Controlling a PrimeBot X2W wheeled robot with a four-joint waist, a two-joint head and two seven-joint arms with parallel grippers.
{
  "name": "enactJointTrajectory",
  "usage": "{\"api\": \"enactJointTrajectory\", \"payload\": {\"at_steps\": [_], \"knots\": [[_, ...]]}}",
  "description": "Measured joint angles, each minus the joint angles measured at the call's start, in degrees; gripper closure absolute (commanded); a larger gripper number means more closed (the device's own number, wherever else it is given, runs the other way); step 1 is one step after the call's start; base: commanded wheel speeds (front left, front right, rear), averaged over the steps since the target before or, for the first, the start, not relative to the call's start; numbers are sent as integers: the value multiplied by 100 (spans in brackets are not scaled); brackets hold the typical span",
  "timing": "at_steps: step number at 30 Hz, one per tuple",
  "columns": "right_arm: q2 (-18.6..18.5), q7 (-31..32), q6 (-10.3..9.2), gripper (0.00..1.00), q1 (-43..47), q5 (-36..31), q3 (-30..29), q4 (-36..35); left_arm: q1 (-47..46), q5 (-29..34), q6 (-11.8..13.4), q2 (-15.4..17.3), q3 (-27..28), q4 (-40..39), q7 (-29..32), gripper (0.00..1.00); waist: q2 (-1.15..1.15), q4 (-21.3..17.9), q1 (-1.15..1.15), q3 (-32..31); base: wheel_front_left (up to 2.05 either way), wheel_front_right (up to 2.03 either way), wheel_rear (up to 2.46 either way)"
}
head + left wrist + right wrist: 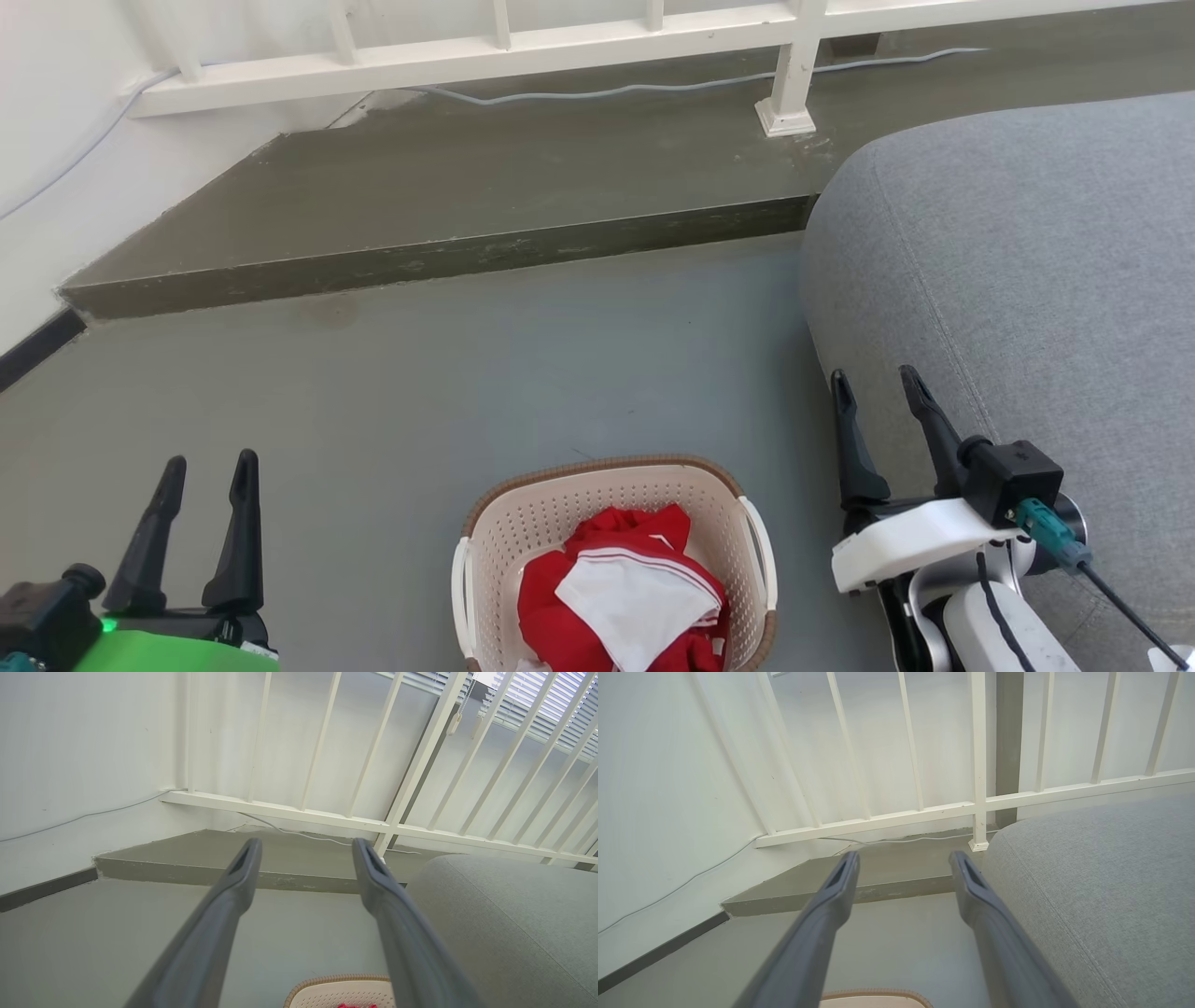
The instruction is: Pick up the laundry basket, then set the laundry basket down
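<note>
Both grippers sit nearest the lens. At 8 o'clock of the head view is the left gripper [211, 459], at 4 o'clock the right gripper [876, 373]. Each has its two dark fingers spread apart with nothing between them. At 6 o'clock, between the two and well apart from either, the laundry basket [607, 464] stands on the grey floor [467, 373], its near end cut off by the frame. Red and white clothes [621, 588] lie bundled inside.

I judge the perforated plastic light and fairly stiff, though the walls may flex, and the soft load should add little weight. The white side handles [459, 588], at the basket's 9 and 3 o'clock, look like the best holds: one per gripper, raised evenly so nothing tips. A grey sofa [1027, 280] fills 2 o'clock.
</note>
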Motion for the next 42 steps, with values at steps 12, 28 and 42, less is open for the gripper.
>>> {"api": "enactJointTrajectory", "payload": {"at_steps": [12,28,42], "knots": [[34,2,32,100,355,258,74,109,16,-250,8,-248,-133,320,48,100,0,15,0,-1,0,0,0],[29,160,163,100,439,1816,-261,-57,1,-1312,12,-365,-24,495,361,100,0,99,0,-27,0,0,0],[-97,405,303,100,419,2920,-517,-43,-97,-2115,14,-446,58,703,615,100,0,156,0,-52,0,0,0]]}}
